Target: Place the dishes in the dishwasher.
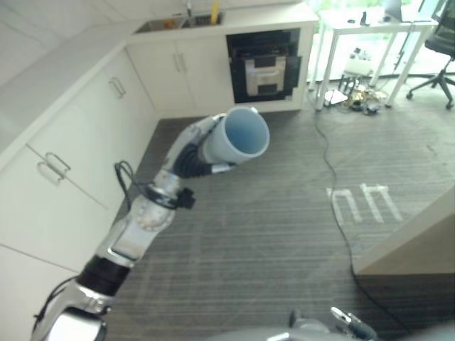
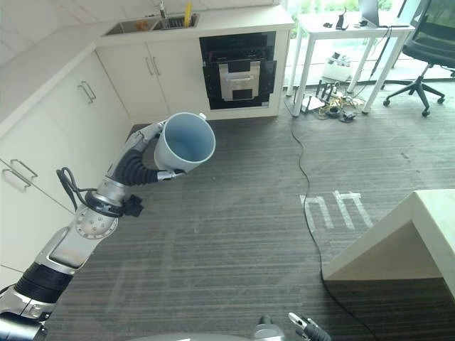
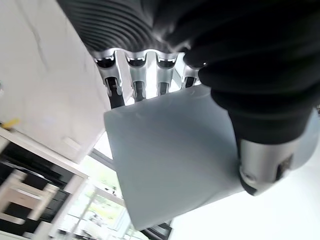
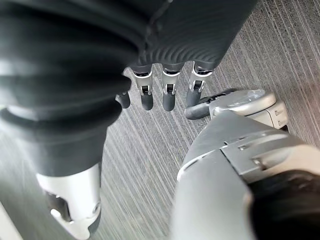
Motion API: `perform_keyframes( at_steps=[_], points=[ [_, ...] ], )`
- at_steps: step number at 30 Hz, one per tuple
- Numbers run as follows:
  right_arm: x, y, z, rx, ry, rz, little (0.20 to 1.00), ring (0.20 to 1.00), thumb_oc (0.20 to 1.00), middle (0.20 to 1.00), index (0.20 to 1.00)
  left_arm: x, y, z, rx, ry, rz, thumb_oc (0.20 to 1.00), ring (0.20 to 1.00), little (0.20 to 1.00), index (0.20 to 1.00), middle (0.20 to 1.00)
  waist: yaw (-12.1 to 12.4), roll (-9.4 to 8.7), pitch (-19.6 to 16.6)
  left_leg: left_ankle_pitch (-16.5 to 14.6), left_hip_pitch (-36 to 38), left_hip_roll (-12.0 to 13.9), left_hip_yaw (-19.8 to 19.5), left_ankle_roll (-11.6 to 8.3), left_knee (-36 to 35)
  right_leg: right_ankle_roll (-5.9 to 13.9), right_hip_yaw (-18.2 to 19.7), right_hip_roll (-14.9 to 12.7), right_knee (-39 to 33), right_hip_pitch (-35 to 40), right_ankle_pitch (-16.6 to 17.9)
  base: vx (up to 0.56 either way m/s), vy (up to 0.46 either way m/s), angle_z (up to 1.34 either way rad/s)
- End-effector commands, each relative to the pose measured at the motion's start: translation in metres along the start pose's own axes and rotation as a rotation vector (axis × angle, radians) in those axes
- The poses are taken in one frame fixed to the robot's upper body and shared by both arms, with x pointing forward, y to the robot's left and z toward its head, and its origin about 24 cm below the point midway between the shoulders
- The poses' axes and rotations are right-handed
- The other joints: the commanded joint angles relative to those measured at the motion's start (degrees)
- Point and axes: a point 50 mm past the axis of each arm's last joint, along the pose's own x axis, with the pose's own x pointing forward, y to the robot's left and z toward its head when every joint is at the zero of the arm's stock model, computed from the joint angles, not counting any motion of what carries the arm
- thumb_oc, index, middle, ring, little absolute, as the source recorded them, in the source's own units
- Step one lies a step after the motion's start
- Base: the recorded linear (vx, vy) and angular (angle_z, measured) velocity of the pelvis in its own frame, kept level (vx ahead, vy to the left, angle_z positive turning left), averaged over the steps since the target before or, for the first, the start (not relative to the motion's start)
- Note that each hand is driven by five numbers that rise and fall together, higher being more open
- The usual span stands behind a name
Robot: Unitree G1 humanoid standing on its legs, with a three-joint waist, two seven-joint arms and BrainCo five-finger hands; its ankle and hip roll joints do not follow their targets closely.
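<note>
- Pale blue cup (image 2: 184, 143) held off the floor in the left hand (image 3: 250, 150), out over the grey carpet (image 2: 242, 234), between the robot and the open dishwasher (image 2: 238, 71); mouth turned up and toward the head camera, blue inside bare
- Left hand closed round the cup wall: fingers (image 3: 116, 90) laid in a row on one side, thumb pressed on the opposite side, as seen in the left wrist view; base of the cup hidden behind the hand
- Right hand (image 4: 165, 92) low near the floor, away from the dishwasher; fingers hanging loose and straight, nothing in it
- Dishwasher set into the white cabinets (image 2: 124, 85) just beside the sink (image 2: 146, 25), dark cavity showing, rack drawn forward; well apart from the cup
- Likely handling: looks like light, stiff plastic, not brittle; smooth matt wall probably a little slippery, and tapered, so prone to creep out of a loose grasp toward the narrow end
- Best hold, by judgement: round the mid wall as now, thumb opposite fingers; rim less safe, being thin and apt to flex
- Moderate squeeze enough; too hard could bow the wall
- Needs turning mouth-down before resting on the rack; wrist roll probably sufficient, no re-grasp apparent
</note>
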Motion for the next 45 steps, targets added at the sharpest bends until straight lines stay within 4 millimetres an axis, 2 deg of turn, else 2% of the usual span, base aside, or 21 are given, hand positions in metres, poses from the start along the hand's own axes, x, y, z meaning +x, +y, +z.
perform_keyframes(
  at_steps=[1, 4, 7, 9, 11, 12, 14, 17, 20, 21, 24, 26, 27, 28, 30, 32, 34, 36, 38, 40, 45],
  points=[
    [0.005, 0.006, 0.016, 0.112, 0.019, -0.022, 1.000, 1.000, 1.000, 1.000, 1.000, 0.022, 0.041, 0.002, 0.053, -0.063, 0.194, 0.200, 0.200, 0.200, 0.200, 0.200, 0.32, -1.22, 4.68, -0.76, -7.52, -1.37, -8.94, -0.43, 5.82, -0.86, -2.32, 3.68, 7.76, -0.01, -9.76, 0.01, -0.124, -0.07],
    [0.004, -0.002, 0.009, 0.043, 0.052, -0.047, 1.000, 1.000, 1.000, 1.000, 1.000, 0.023, 0.036, 0.004, 0.056, -0.062, 0.185, 0.200, 0.200, 0.200, 0.200, 0.200, 0.00, -0.84, 4.31, -1.85, -7.98, -1.20, -8.91, -0.62, 8.23, -1.44, -1.85, 3.85, 8.01, 0.02, -10.14, 0.04, -0.064, 0.02],
    [0.004, -0.002, 0.018, -0.021, 0.028, -0.043, 1.000, 1.000, 1.000, 1.000, 1.000, 0.023, 0.042, 0.004, 0.039, -0.058, 0.178, 0.200, 0.200, 0.200, 0.200, 0.200, 0.15, -1.52, 4.45, -5.36, -10.87, -2.40, -8.30, 0.97, 18.32, -2.60, -1.41, 3.19, 9.49, -0.47, -10.54, 0.09, -0.080, 0.03],
    [0.004, -0.003, 0.018, -0.016, 0.040, -0.038, 1.000, 1.000, 1.000, 1.000, 1.000, 0.024, 0.046, 0.005, 0.022, -0.062, 0.164, 0.200, 0.200, 0.200, 0.200, 0.200, 0.29, -1.39, 5.01, -3.85, -13.46, -2.19, -7.67, 0.61, 20.52, -2.81, -1.65, 3.81, 9.74, -0.04, -10.61, 0.20, -0.045, -0.02],
    [0.003, -0.005, 0.012, -0.040, 0.100, -0.049, 1.000, 1.000, 1.000, 1.000, 1.000, 0.022, 0.044, 0.005, 0.003, -0.061, 0.144, 0.200, 0.200, 0.200, 0.200, 0.200, 0.92, -0.35, 6.07, 1.66, -15.31, -0.58, -6.68, -1.04, 15.39, -2.88, -2.41, 5.01, 9.85, 1.48, -11.41, 0.40, 0.110, 0.31],
    [0.003, -0.008, 0.009, -0.097, 0.123, -0.069, 1.000, 1.000, 1.000, 1.000, 1.000, 0.019, 0.038, 0.005, -0.005, -0.053, 0.141, 0.200, 0.200, 0.200, 0.200, 0.200, 2.05, 0.46, 6.93, 7.93, -17.68, 1.79, -6.40, -2.77, 9.78, -3.08, -2.99, 5.56, 9.48, 3.35, -12.07, 0.50, 0.185, 0.42],
    [0.001, -0.011, 0.008, -0.095, 0.121, -0.078, 1.000, 1.000, 1.000, 1.000, 1.000, 0.016, 0.036, 0.005, -0.015, -0.044, 0.146, 0.200, 0.200, 0.200, 0.200, 0.200, 2.93, 0.52, 7.79, 12.19, -20.06, 4.41, -6.32, -4.08, 6.86, -3.40, -3.50, 5.29, 9.84, 4.80, -13.00, 0.48, 0.212, 0.13],
    [0.001, -0.013, 0.009, -0.106, 0.118, -0.076, 1.000, 1.000, 1.000, 1.000, 1.000, 0.012, 0.036, 0.001, -0.011, -0.031, 0.161, 0.200, 0.200, 0.200, 0.200, 0.200, 3.19, 0.74, 8.67, 13.82, -21.78, 7.37, -6.95, -4.77, 7.61, -3.62, -4.17, 4.36, 13.58, 4.40, -15.03, 0.40, 0.229, -0.29],
    [0.000, -0.015, 0.010, -0.082, 0.104, -0.119, 1.000, 1.000, 1.000, 1.000, 1.000, 0.010, 0.037, 0.001, -0.002, -0.031, 0.164, 0.200, 0.200, 0.200, 0.200, 0.200, 3.31, 1.50, 8.49, 10.47, -20.39, 6.89, -8.95, -3.83, 9.13, -3.36, -3.68, 2.58, 21.87, 2.63, -19.35, 0.52, 0.386, -0.63],
    [0.000, -0.016, 0.009, -0.055, 0.100, -0.145, 1.000, 1.000, 1.000, 1.000, 1.000, 0.010, 0.035, 0.000, -0.006, -0.024, 0.145, 0.200, 0.200, 0.200, 0.200, 0.200, 3.65, 0.72, 7.85, 6.47, -20.50, 4.03, -10.79, -2.58, 12.07, -2.77, -2.73, 1.32, 23.61, 3.81, -21.19, 0.77, 0.518, -0.86],
    [-0.001, -0.014, 0.001, -0.017, 0.090, -0.154, 1.000, 1.000, 1.000, 1.000, 1.000, 0.014, 0.030, 0.003, -0.012, -0.046, 0.111, 0.200, 0.200, 0.200, 0.200, 0.200, 3.85, 0.30, 6.28, 3.12, -19.56, 0.95, -10.89, -0.45, 13.09, -1.14, -2.84, 0.00, 26.76, 4.72, -21.67, 0.41, 0.300, -0.39],
    [-0.001, -0.011, -0.002, -0.002, 0.076, -0.158, 1.000, 1.000, 1.000, 1.000, 1.000, 0.016, 0.029, 0.006, -0.010, -0.064, 0.097, 0.200, 0.200, 0.200, 0.200, 0.200, 3.70, 0.06, 5.63, 1.69, -18.15, -1.38, -10.90, 1.21, 12.37, 0.62, -2.79, -1.38, 31.89, 3.95, -18.72, 0.36, 0.314, 0.53],
    [0.000, -0.007, -0.003, 0.017, 0.052, -0.164, 1.000, 1.000, 1.000, 1.000, 1.000, 0.018, 0.028, 0.008, -0.002, -0.085, 0.076, 0.200, 0.200, 0.200, 0.200, 0.200, 3.53, -0.89, 4.77, -0.23, -16.96, -4.55, -9.69, 3.74, 11.50, 3.41, -3.13, -2.94, 38.95, 3.81, -13.53, 0.46, 0.358, 0.77],
    [0.002, 0.004, -0.004, -0.004, 0.037, -0.135, 1.000, 1.000, 1.000, 1.000, 1.000, 0.020, 0.026, 0.008, 0.011, -0.084, 0.048, 0.200, 0.200, 0.200, 0.200, 0.200, 3.46, -1.17, 4.25, -1.87, -14.51, -7.24, -9.17, 6.44, 9.84, 6.74, -2.69, -4.45, 50.87, -0.45, -3.95, 0.57, 0.441, 0.79],
    [0.004, 0.012, 0.002, -0.070, 0.024, -0.103, 1.000, 1.000, 1.000, 1.000, 1.000, 0.017, 0.025, 0.004, 0.016, -0.070, 0.050, 0.200, 0.200, 0.200, 0.200, 0.200, 2.83, -0.23, 4.87, -2.42, -11.24, -7.55, -8.87, 7.18, 7.83, 5.57, -2.71, -4.15, 54.87, -6.10, -3.81, 0.38, 0.219, 0.29],
    [0.006, 0.019, 0.011, -0.088, -0.003, -0.080, 1.000, 1.000, 1.000, 1.000, 1.000, 0.013, 0.026, 0.005, 0.027, -0.079, 0.048, 0.200, 0.200, 0.200, 0.200, 0.200, 0.80, 0.10, 6.20, -3.02, -7.46, -8.17, -9.07, 7.37, 6.18, 4.09, -4.58, 0.15, 48.92, -12.02, -7.38, 0.33, 0.001, 0.05],
    [0.005, 0.020, 0.014, -0.093, -0.004, -0.074, 1.000, 1.000, 1.000, 1.000, 1.000, 0.017, 0.028, 0.007, 0.037, -0.082, 0.047, 0.200, 0.200, 0.200, 0.200, 0.200, -0.65, -0.49, 6.95, -4.52, -5.31, -8.34, -8.89, 7.22, 6.08, 3.62, -5.87, -0.53, 39.44, -14.49, -6.78, 0.32, -0.131, -0.16],
    [0.004, 0.016, 0.013, -0.078, 0.000, -0.070, 1.000, 1.000, 1.000, 1.000, 1.000, 0.025, 0.032, 0.009, 0.052, -0.089, 0.053, 0.200, 0.200, 0.200, 0.200, 0.200, -3.13, -2.47, 7.61, -8.41, -2.05, -9.32, -9.31, 7.03, 5.62, 5.01, -3.63, -1.87, 20.64, -17.10, -1.73, 0.42, -0.252, 0.35],
    [0.004, 0.013, 0.009, -0.050, 0.005, -0.075, 1.000, 1.000, 1.000, 1.000, 1.000, 0.028, 0.033, 0.009, 0.049, -0.097, 0.050, 0.200, 0.200, 0.200, 0.200, 0.200, -4.15, -2.93, 7.63, -10.62, 0.21, -9.66, -10.21, 7.05, 5.24, 6.54, -2.00, -2.57, 14.05, -17.81, 2.42, 0.44, -0.255, 0.54],
    [0.003, 0.010, 0.002, -0.015, 0.023, -0.087, 1.000, 1.000, 1.000, 1.000, 1.000, 0.029, 0.032, 0.008, 0.048, -0.102, 0.035, 0.200, 0.200, 0.200, 0.200, 0.200, -4.63, -2.90, 6.93, -12.96, 2.72, -9.89, -10.52, 7.00, 5.45, 7.08, -2.17, -2.60, 12.70, -18.01, 4.06, 0.44, -0.301, 0.54],
    [0.005, 0.009, 0.006, -0.050, 0.028, -0.093, 1.000, 1.000, 1.000, 1.000, 1.000, 0.022, 0.017, 0.008, 0.018, -0.083, 0.031, 0.200, 0.200, 0.200, 0.200, 0.200, -4.46, -2.36, 3.99, -14.41, 4.96, -7.67, -9.98, 4.75, 12.42, 2.79, -3.91, -0.61, 14.77, -14.44, -1.75, 0.30, -0.280, 0.22]
  ],
)
